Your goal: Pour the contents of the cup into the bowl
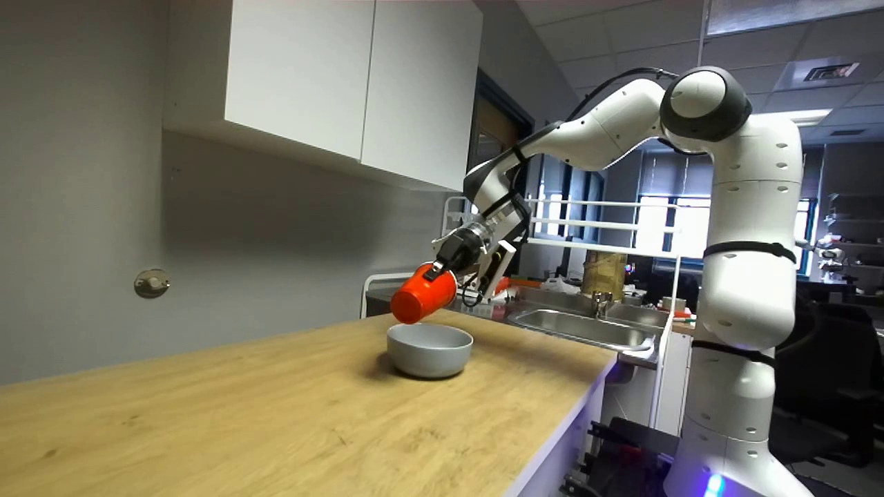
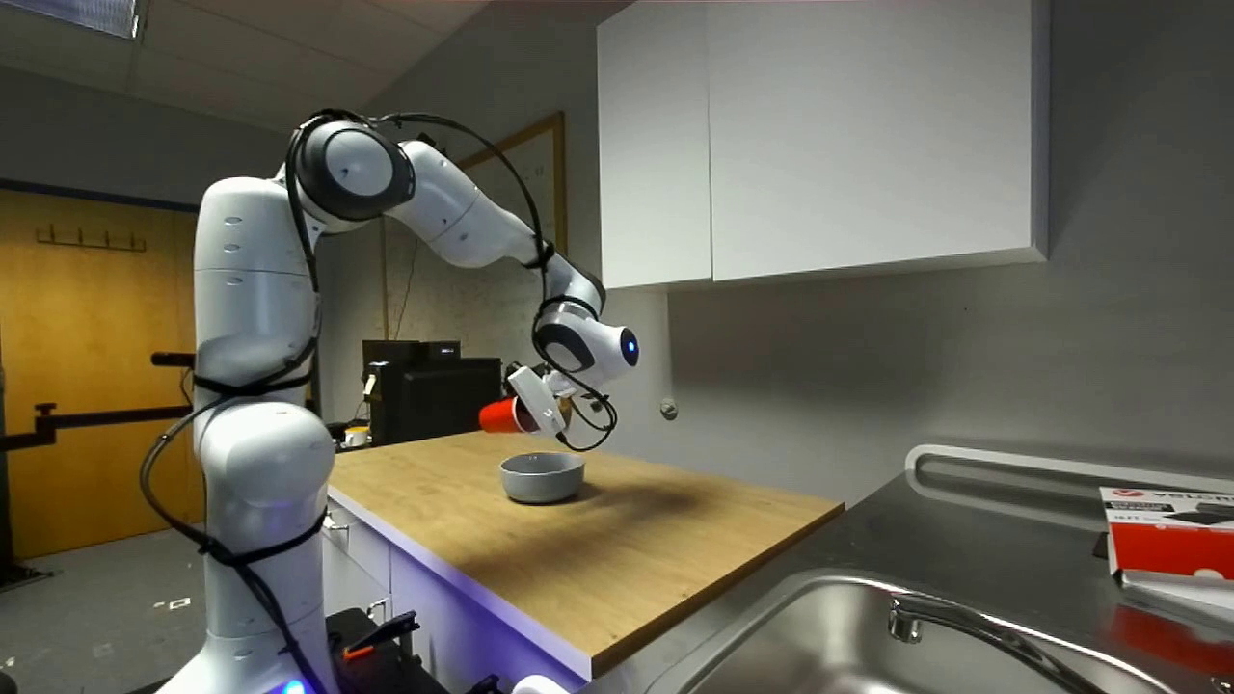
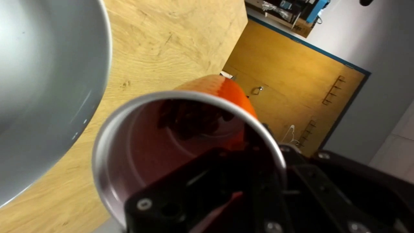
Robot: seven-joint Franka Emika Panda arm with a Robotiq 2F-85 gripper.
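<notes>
The red cup (image 1: 423, 295) is tilted in the air, just above the grey-blue bowl (image 1: 429, 353). In an exterior view the cup (image 2: 501, 415) lies almost on its side, its white rim towards the gripper. In the wrist view the cup's mouth (image 3: 113, 136) faces the camera, with dark pieces (image 3: 190, 119) deep inside. The bowl stands upright on the counter; its rim (image 3: 108, 42) is left of the cup in the wrist view. My gripper (image 1: 435, 270) is shut on the cup's wall, one finger inside and one outside, also in the wrist view (image 3: 250, 142).
The bowl stands on a wooden counter (image 1: 276, 414) against a grey wall. A white cabinet (image 1: 297, 69) hangs above it. A steel sink (image 2: 829, 636) with a tap (image 2: 974, 627) and a red and white box (image 2: 1171, 540) are at the counter's end. A white rail (image 1: 601, 224) stands behind.
</notes>
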